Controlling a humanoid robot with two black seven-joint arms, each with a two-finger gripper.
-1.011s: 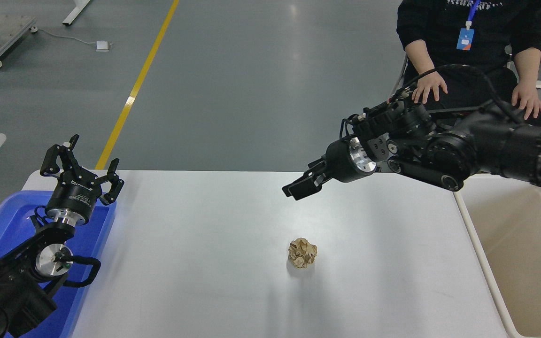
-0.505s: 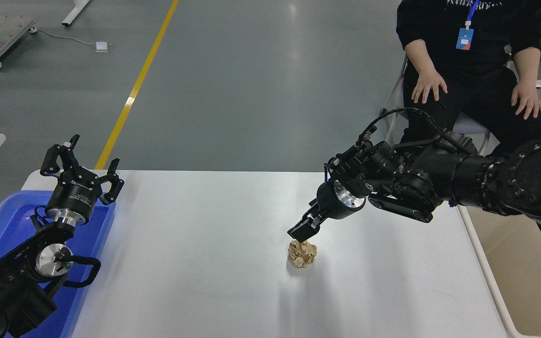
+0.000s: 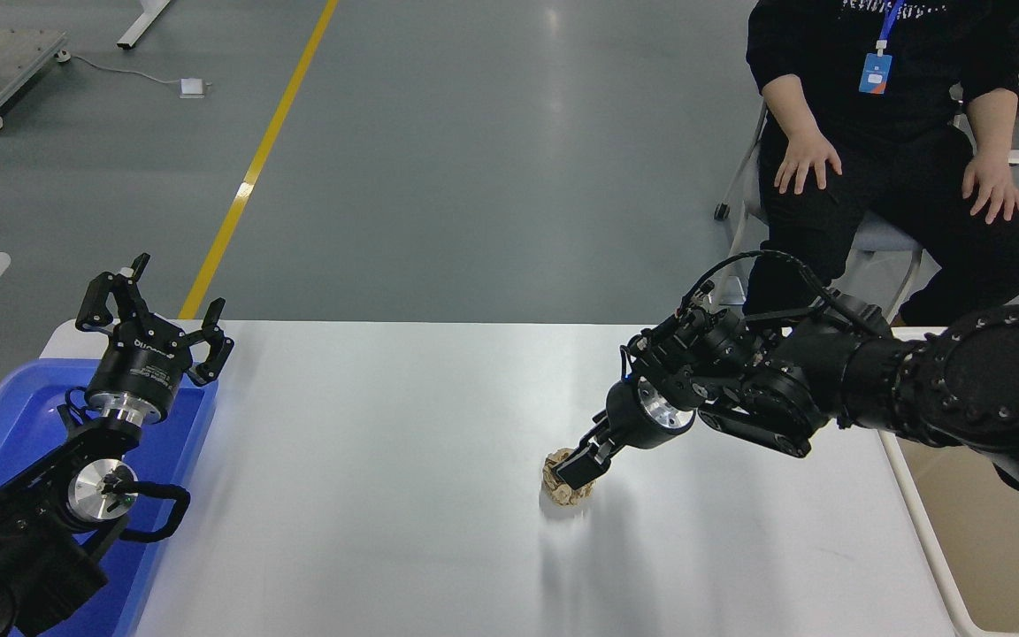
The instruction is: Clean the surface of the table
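Since the earlier frames my right arm has dropped from high over the far edge of the table down to the crumpled paper ball [image 3: 568, 485] — the right gripper [image 3: 573, 471] now sits right on top of it, fingers down around the ball's upper part. I can't tell from this angle whether they are already pressing the paper or only bracketing it; the black fingers hide the contact. The ball looks to be in the same spot, so I judge the pick is just starting, nothing lifted yet.

Head view, the only one I have: the table surface [image 3: 368, 495] is glossy white, wide, rounded corners, filling the lower half of the frame. Apart from the tan ball near the middle-right I see no other litter on it. Beige bin [image 3: 974, 531] sits at the table's right edge, blue tray [image 3: 5, 425] at the left. Left gripper [image 3: 156, 323] is parked over the tray, fingers spread, holding nothing. A person [image 3: 890, 115] sits beyond the far side — hands on knees, clear of the arm.
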